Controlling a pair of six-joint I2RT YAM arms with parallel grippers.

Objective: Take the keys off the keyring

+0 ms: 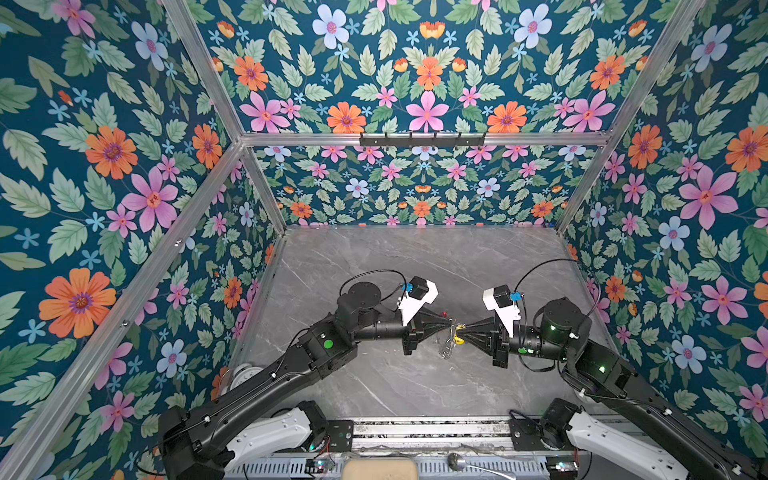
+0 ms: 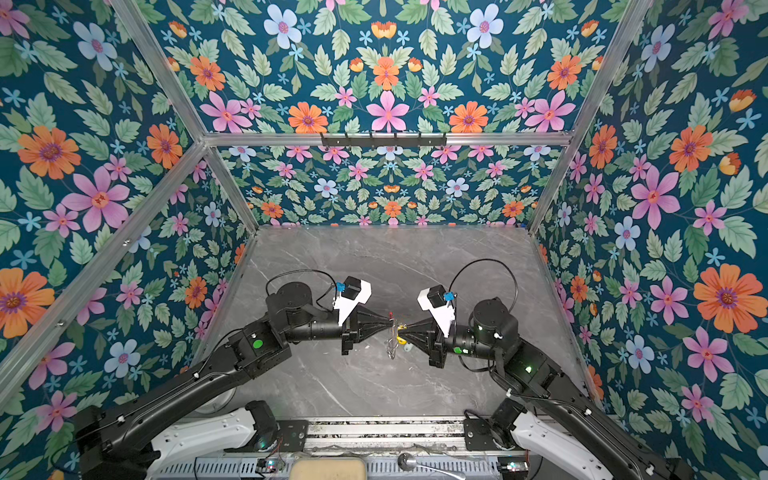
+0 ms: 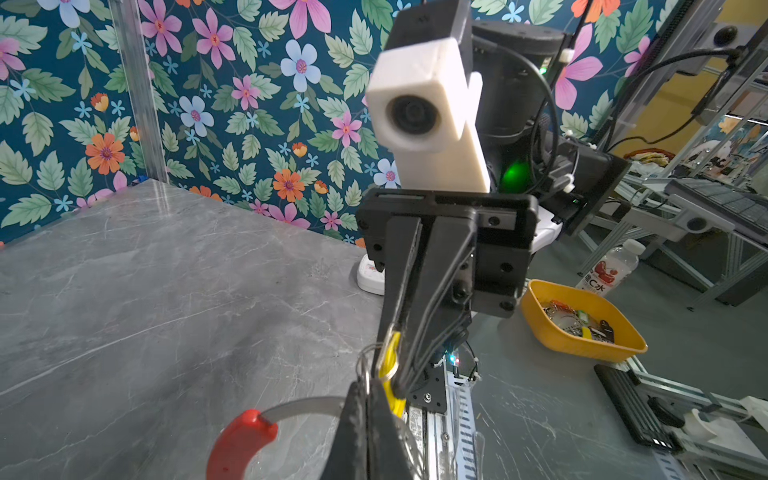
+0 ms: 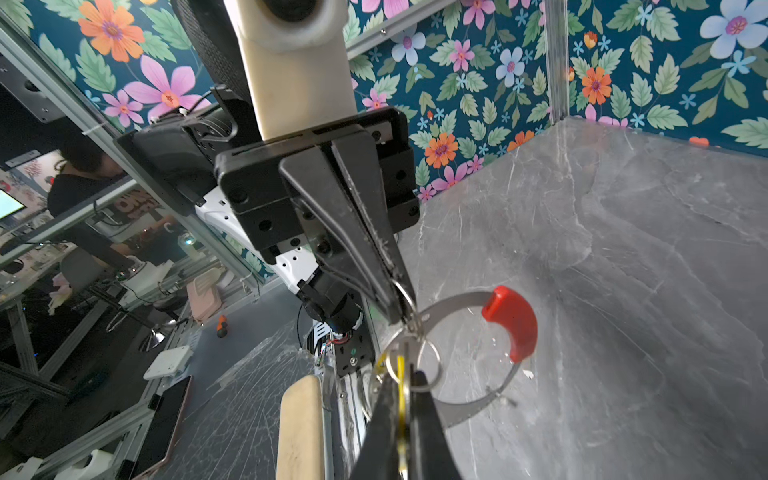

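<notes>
The two arms meet tip to tip above the middle of the counter (image 1: 374, 374). The left end effector (image 1: 450, 325) reaches in from nine o'clock, clamped tight on a thin wire ring of the keyring (image 4: 457, 300). The right end effector (image 1: 463, 328) comes in from three o'clock, pinched closed on the yellow-tagged key (image 4: 400, 368). The keyring hangs clear of the counter, drooping toward six o'clock. I'd judge the key needs working round its split ring (image 4: 439, 360): hold the ring steady, rotate the key slowly, and don't yank.
</notes>
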